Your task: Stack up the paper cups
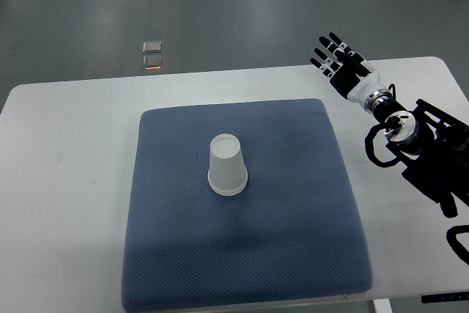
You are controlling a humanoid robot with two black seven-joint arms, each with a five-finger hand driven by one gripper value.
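White table (pixel 66 181), one blue mat (pixel 293 218), one upside-down paper cup (pixel 227 166); right hand (pixel 343 67) fingers released.

Inverted paper cup (pixel 227 166) on blue mat (pixel 293 203); right robot hand (pixel 338 61) open, well apart.

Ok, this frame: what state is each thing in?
Cup: upside down on the mat, alone, nothing visibly stacked.
Mat: flat on the table.
Right hand: open, fingers spread, empty, at the table's far edge, away from the cup.
Left hand: not in view.
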